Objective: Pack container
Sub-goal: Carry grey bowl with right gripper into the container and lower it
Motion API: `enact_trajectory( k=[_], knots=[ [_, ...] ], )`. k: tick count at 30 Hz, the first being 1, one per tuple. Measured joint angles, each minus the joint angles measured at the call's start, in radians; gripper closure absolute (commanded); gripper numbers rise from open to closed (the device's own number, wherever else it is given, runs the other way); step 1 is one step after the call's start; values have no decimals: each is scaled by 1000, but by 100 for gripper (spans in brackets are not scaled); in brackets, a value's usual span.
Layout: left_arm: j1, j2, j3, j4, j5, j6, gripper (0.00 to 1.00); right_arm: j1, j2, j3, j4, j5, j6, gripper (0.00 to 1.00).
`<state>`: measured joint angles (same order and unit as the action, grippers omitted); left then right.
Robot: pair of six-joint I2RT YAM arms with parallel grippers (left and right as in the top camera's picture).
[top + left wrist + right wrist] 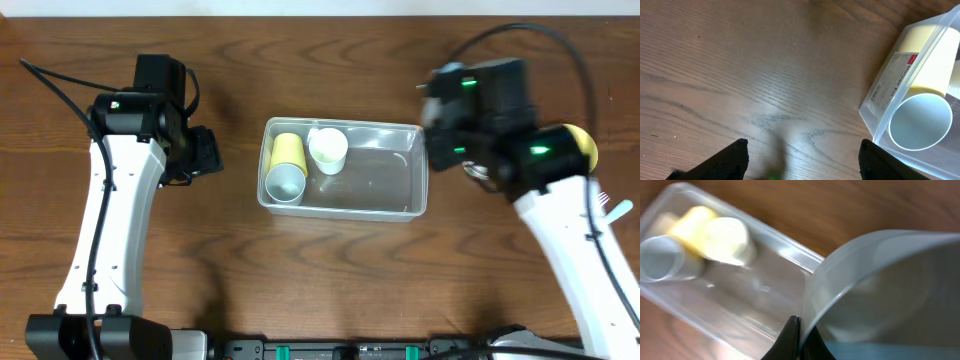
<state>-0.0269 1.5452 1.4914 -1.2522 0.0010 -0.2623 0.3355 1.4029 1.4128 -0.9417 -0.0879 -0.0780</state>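
Observation:
The clear plastic container point(345, 212) sits mid-table. Inside at its left end a yellow cup point(287, 165) lies on its side with a pale grey cup in front of it, and a white cup point(328, 150) stands beside it. My left gripper point(205, 152) is open and empty just left of the container; its wrist view shows the fingers point(802, 160) over bare wood, with the container point(880, 95) and yellow cup point(925, 70) at the right. My right gripper point(799, 335) is shut on the rim of a pale grey bowl point(880, 290), above the container's right end point(765, 310).
A yellow round object point(583, 145) sits at the far right behind my right arm, with a small white and blue thing point(615, 210) near the right edge. Black cables run from both arms across the back of the wooden table.

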Motion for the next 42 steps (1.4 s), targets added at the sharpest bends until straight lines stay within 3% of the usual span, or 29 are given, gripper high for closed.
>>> enact_trajectory(
  k=[7, 16, 25, 28, 29, 30, 31, 42],
  knots=[
    [0, 0, 0, 0, 0, 0, 29, 153, 133, 0, 63, -18, -2, 99],
    [0, 0, 0, 0, 0, 0, 29, 154, 347, 0, 46, -14, 52, 99],
    [0, 0, 0, 0, 0, 0, 29, 155, 429, 0, 54, -8, 59, 98],
    [0, 0, 0, 0, 0, 0, 29, 155, 430, 0, 67, 6, 58, 94],
    [0, 0, 0, 0, 0, 0, 29, 155, 430, 0, 68, 11, 55, 88],
    [0, 0, 0, 0, 0, 0, 29, 155, 430, 0, 68, 16, 48, 75],
    [0, 0, 0, 0, 0, 0, 29, 155, 430, 0, 68, 21, 48, 73],
    [0, 0, 0, 0, 0, 0, 29, 155, 430, 0, 66, 40, 39, 73]
  ],
)
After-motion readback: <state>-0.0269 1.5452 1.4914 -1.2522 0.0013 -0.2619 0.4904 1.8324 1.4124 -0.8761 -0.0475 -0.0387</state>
